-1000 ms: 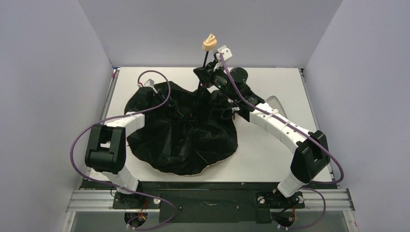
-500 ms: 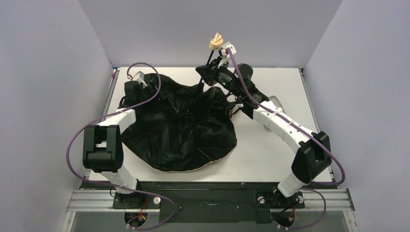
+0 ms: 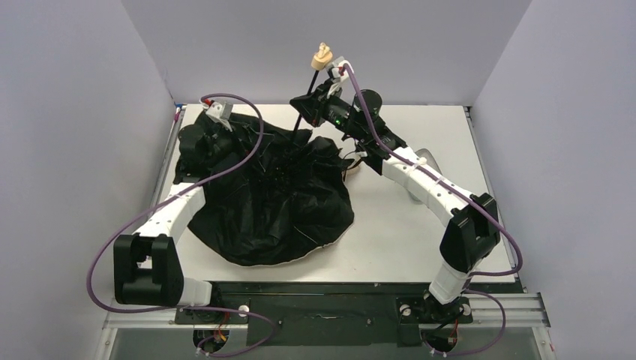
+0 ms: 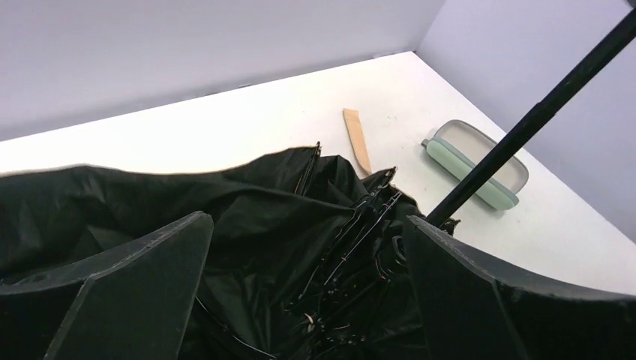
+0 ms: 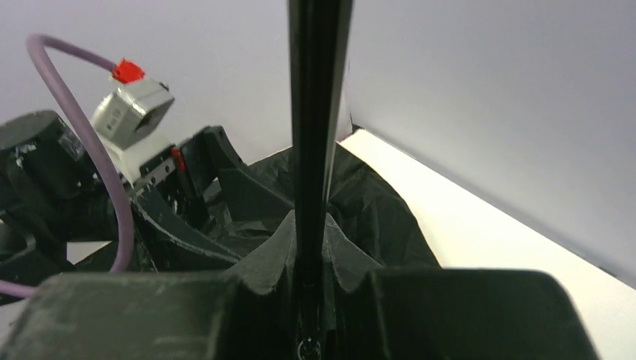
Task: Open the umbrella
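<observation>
The umbrella point(image 3: 277, 202) lies on the white table with its black lining and ribs facing up, the canopy point(image 4: 247, 210) partly spread and rumpled. Its thin black shaft point(image 3: 309, 97) rises at a slant to the small tan handle point(image 3: 322, 57) at the back. My right gripper point(image 3: 313, 106) is shut on the shaft point(image 5: 319, 112) below the handle, and the shaft runs straight up between its pads point(image 5: 311, 247). My left gripper point(image 3: 214, 150) hovers over the canopy's back-left edge, open wide. Nothing is between its fingers point(image 4: 150, 285), which frame the ribs point(image 4: 352, 247) below.
A pale mint-green pouch point(image 4: 476, 165) and a tan strap point(image 4: 357, 139) lie on the table to the right of the canopy, under the right arm. Grey walls point(image 3: 82, 112) enclose the table on three sides. The canopy's front rim reaches close to the near table edge point(image 3: 315, 279).
My left gripper has opened, let go of the canopy's edge and risen. The right gripper has tilted the shaft and handle a little left, and the canopy has shifted left.
</observation>
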